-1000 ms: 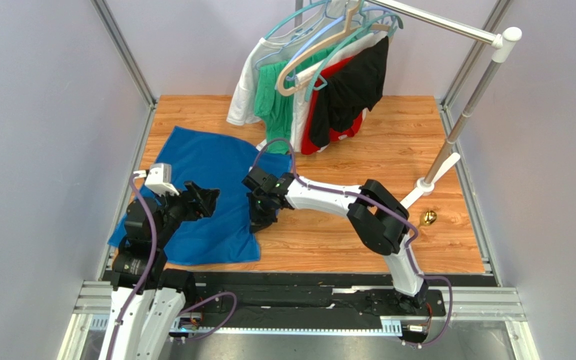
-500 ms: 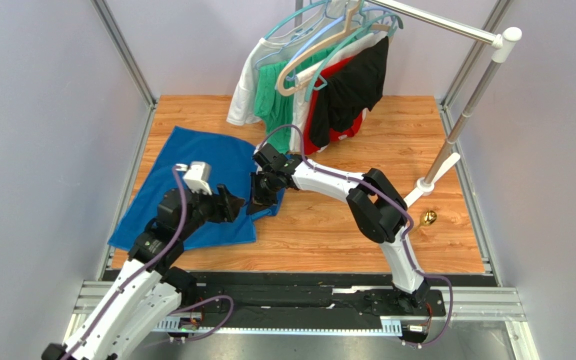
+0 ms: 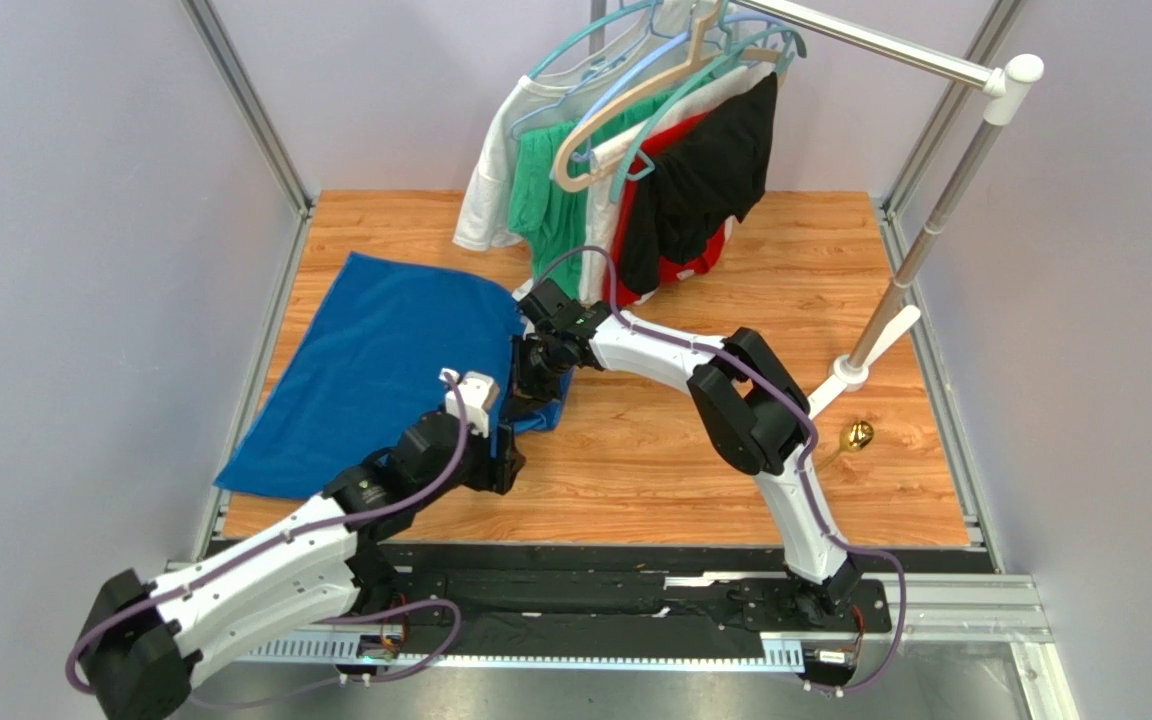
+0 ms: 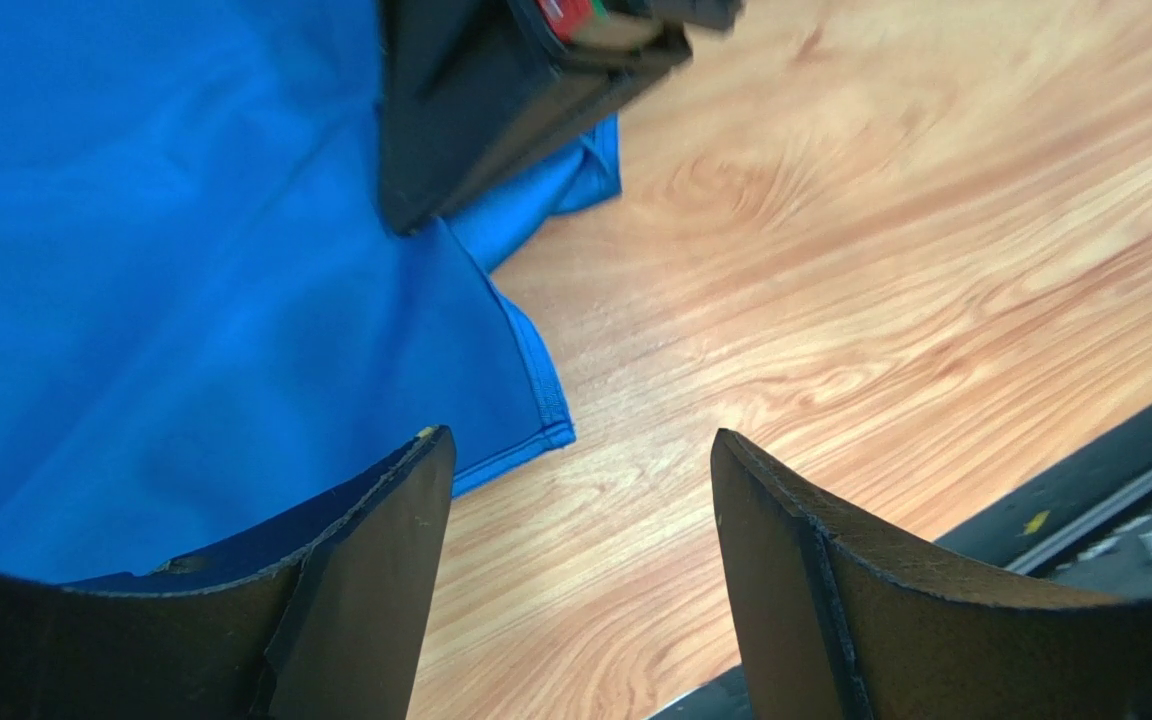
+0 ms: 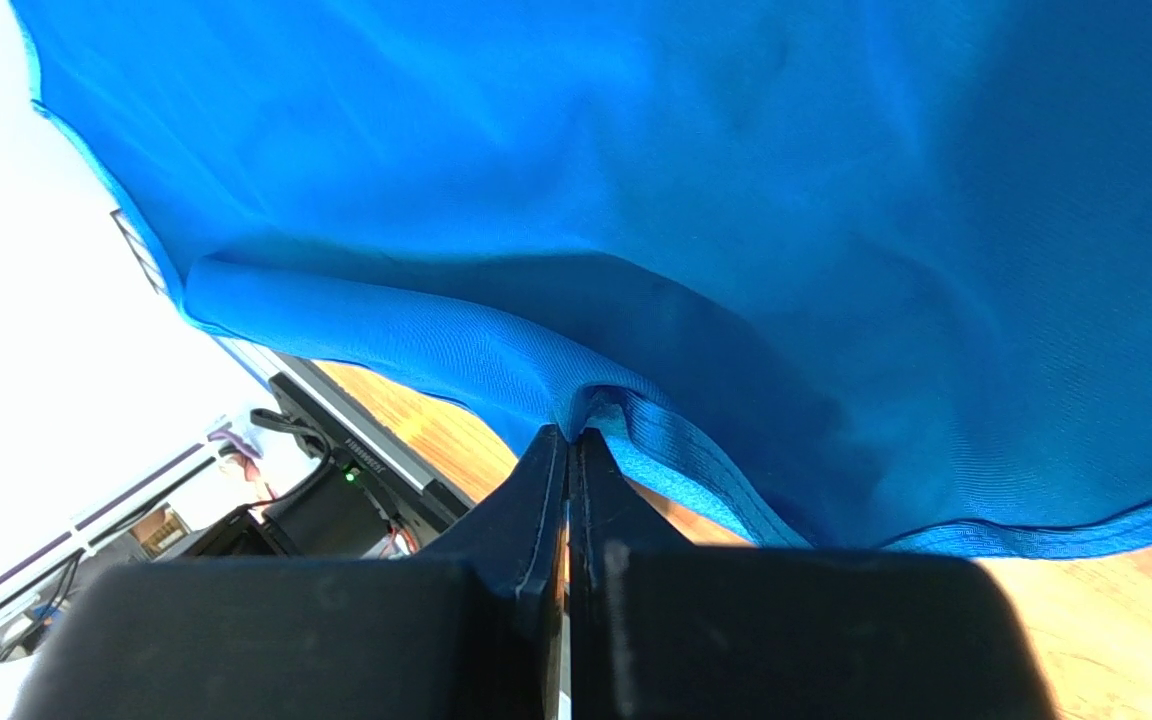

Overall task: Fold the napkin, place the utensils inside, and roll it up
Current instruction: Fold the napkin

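Napkin: right gripper jaws pressed together on a pinch of its right hem, cloth bunched and lifted at the bite. Left gripper jaws apart, nothing between them, hanging just above the near-right corner, which lies flat on the table.

Step in hand, as I read it: taking a second hold for the first fold. Bring your left jaws down astride that corner hem, one finger over it and one sliding under if the cloth allows. Bite a single layer only. Close before you raise the right hand. Then carry both holds at even height, so the edge between them runs straight and the fold lands square.

Cloth lies spread on the table's left half, apart from the hung clothes. Long axis runs near to far, near end leaning left. Right edge is turned up at the right gripper.
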